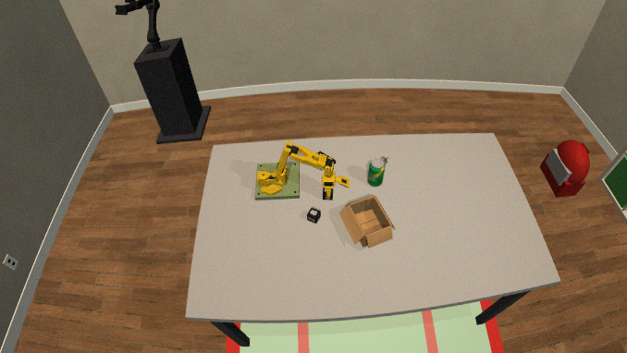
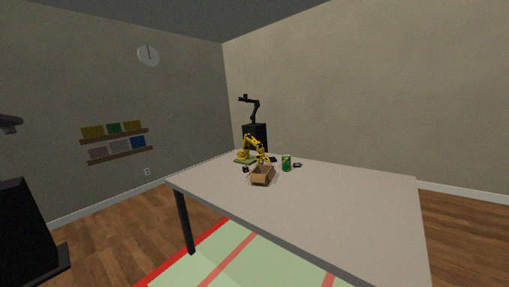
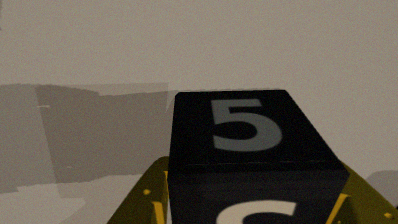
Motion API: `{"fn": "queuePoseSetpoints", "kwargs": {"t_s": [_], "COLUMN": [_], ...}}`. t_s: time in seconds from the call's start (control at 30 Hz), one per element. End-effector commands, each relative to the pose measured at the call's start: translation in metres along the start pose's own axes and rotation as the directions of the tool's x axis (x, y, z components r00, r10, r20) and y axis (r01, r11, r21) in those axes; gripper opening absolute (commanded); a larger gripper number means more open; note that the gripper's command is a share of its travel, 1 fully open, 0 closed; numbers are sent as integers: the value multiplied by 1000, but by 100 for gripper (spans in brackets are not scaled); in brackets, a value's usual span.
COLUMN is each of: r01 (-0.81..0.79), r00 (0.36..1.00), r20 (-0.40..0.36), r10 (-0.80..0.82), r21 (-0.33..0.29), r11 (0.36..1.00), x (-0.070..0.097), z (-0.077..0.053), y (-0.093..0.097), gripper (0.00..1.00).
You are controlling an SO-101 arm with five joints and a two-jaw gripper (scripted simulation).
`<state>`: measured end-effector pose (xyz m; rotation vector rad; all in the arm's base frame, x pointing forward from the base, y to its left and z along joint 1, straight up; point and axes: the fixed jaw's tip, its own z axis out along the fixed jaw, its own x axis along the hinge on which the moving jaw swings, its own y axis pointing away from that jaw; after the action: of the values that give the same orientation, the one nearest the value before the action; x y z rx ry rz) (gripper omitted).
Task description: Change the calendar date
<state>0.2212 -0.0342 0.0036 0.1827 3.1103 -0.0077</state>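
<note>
My gripper (image 3: pixel 252 202) is shut on a black date cube (image 3: pixel 250 150), with a yellow finger on each side of it. The cube's upper face shows a grey 5, and the face toward the camera shows part of a white digit. In the top view the gripper (image 1: pixel 327 193) points down at the table, right of the arm's green base (image 1: pixel 276 181). A second black cube (image 1: pixel 313 215) with a white digit on top lies on the table in front of the gripper, apart from it. I cannot make out the calendar tray.
An open cardboard box (image 1: pixel 367 221) stands just right of the loose cube. A green can (image 1: pixel 376 172) stands behind the box. Two small dark objects (image 2: pixel 297 164) lie on either side of the can in the exterior view.
</note>
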Motion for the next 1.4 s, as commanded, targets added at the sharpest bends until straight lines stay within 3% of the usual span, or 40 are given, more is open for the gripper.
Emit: {"fn": "queuePoseSetpoints", "kwargs": {"t_s": [0.0,0.27,0.7,1.37], "r01": [1,1,1,1], "r00": [1000,1000,1000,1000], "r20": [-27,-27,-27,-27], "r10": [-1,-1,-1,-1], "r21": [-3,-3,-3,-3], "r11": [1000,1000,1000,1000], "x": [4,4,4,2], "z": [6,6,3,-42], "y": [-1,-1,-1,2], "gripper": [10,1,0,0]}}
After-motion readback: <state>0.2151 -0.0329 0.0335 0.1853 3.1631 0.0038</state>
